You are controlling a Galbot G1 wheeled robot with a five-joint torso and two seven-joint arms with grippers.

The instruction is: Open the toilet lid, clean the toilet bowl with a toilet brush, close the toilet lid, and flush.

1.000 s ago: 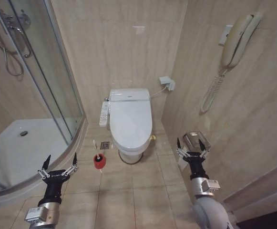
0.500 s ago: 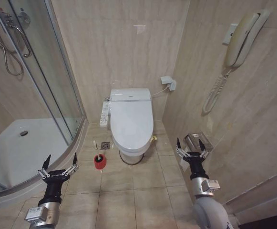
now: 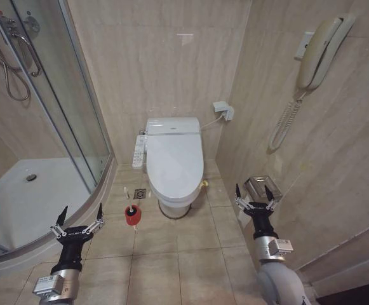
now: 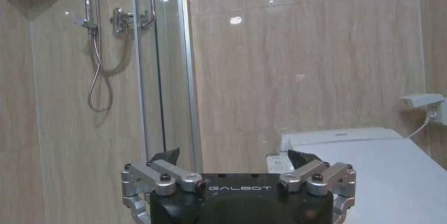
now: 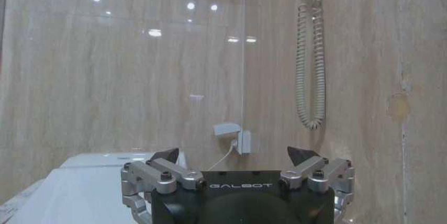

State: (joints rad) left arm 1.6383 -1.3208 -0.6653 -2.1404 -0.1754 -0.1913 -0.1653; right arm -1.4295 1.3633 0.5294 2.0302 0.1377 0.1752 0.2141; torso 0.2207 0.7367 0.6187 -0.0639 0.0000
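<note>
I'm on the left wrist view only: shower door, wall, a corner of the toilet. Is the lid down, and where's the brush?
Observer: The toilet lid is down, shut over the bowl.
Operator: Brush?
Observer: The toilet brush stands in its red holder cup on the floor, on the toilet's shower side, ahead of your left pincer.
Operator: Anything in the right pincer?
Observer: No. The right pincer is open and empty, raised near the side wall in front of a metal paper holder.
Operator: What's on that wall?
Observer: A wall phone with a coiled cord, high above the right pincer.
</note>
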